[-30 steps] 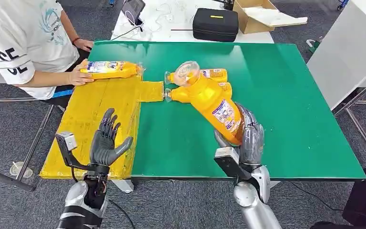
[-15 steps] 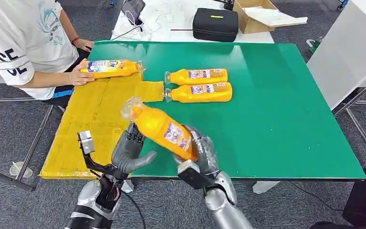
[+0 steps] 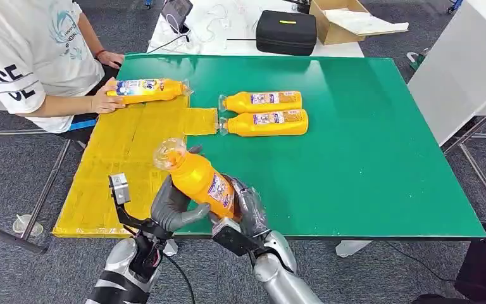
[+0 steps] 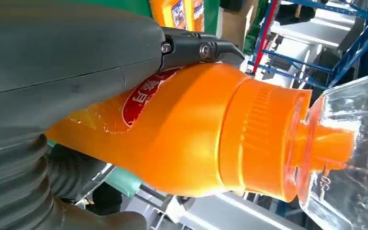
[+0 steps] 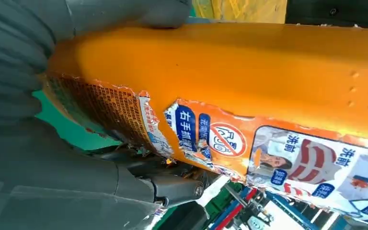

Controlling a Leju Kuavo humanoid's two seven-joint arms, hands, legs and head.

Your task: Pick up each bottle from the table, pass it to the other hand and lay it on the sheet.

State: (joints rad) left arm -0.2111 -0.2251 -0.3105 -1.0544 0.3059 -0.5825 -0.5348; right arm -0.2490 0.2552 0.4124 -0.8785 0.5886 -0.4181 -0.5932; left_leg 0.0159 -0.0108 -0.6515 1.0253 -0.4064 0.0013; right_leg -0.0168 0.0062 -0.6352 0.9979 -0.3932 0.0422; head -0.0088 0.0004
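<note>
Bottle (image 3: pixel 197 178) betw. both hands' fingers (image 3: pixel 172 197)

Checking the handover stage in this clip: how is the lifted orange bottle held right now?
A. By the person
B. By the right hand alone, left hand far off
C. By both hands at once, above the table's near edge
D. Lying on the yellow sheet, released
C: the right hand grips the orange bottle low down while the left hand cradles it with open fingers from the other side, clear of the yellow sheet.
</note>
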